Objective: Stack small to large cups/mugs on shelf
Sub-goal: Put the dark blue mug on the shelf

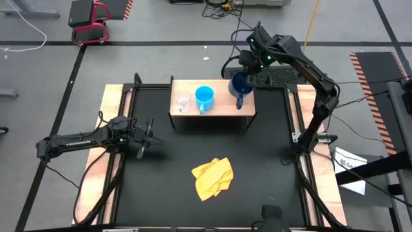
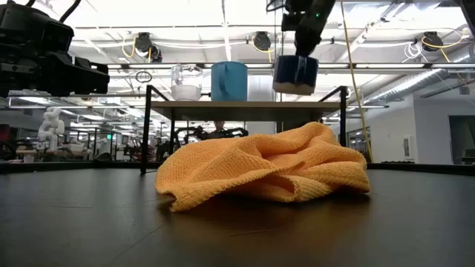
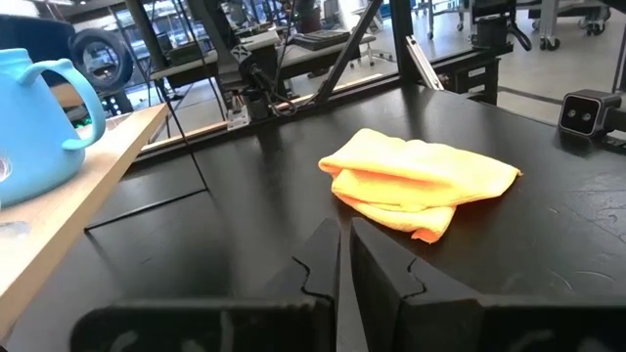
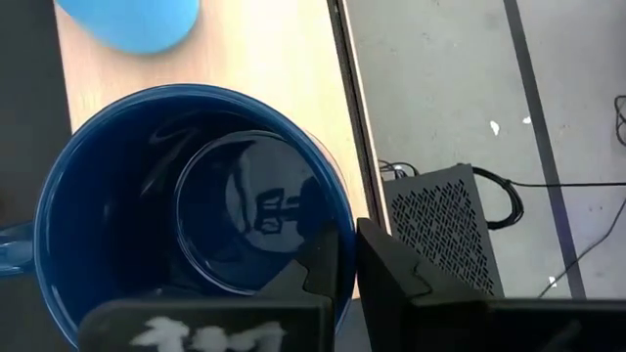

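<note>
The light wooden shelf (image 1: 215,111) stands at the table's far middle. On its top stand a small clear glass cup (image 1: 183,101) at the left and a light blue mug (image 1: 204,96) in the middle. My right gripper (image 1: 248,69) is shut on the dark blue mug (image 1: 239,85) over the shelf's right end. In the low view the mug (image 2: 295,74) hangs a little above the shelf top (image 2: 245,105). My left gripper (image 1: 147,136) is shut and empty, low over the table's left part. My right gripper pinches the dark blue mug's rim wall (image 4: 337,223), one finger (image 4: 315,264) inside the mug and one (image 4: 391,279) outside. The fingers come from above, pointing down, on the far side from the handle (image 1: 239,102). The mug hangs upright, slightly tilted, clear of the shelf top.
A crumpled yellow cloth (image 1: 212,177) lies on the black table mat, near of the shelf and in the middle. Light wooden side rails (image 1: 112,129) run along the table's left and right edges. The floor behind the shelf holds a perforated box (image 4: 445,220) and cables.
</note>
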### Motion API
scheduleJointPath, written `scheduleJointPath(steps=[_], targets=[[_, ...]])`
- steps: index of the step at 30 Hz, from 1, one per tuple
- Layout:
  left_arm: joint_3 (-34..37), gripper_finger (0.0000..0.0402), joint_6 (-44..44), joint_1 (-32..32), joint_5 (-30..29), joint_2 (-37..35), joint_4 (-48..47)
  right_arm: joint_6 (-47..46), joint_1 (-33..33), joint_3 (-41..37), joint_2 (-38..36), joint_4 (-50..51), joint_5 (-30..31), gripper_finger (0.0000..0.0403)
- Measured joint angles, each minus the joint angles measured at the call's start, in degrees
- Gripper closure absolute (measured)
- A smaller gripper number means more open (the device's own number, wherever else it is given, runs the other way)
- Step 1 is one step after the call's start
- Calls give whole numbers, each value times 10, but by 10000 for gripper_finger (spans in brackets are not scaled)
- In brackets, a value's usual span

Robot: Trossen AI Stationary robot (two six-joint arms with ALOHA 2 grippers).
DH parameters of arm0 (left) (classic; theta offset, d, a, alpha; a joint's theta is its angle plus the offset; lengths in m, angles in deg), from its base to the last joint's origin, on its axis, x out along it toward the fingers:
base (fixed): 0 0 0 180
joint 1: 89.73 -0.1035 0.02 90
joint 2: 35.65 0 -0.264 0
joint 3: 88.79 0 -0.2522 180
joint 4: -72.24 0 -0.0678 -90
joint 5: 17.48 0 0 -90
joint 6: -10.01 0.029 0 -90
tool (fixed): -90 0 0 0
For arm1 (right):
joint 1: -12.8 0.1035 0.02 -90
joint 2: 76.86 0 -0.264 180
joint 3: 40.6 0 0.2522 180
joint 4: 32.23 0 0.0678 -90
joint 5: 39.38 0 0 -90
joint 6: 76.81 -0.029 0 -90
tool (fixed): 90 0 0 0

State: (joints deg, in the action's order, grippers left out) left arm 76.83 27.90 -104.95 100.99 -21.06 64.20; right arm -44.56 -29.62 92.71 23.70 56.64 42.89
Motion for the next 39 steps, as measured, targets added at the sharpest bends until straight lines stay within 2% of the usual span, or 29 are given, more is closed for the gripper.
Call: scheduleJointPath(steps=[12,39], targets=[[0,371,4,0,0,0,-1,61,-2,1,13,-7,-47,387],[0,371,4,0,-1,0,-4,28,23,1,47,14,-61,387]])
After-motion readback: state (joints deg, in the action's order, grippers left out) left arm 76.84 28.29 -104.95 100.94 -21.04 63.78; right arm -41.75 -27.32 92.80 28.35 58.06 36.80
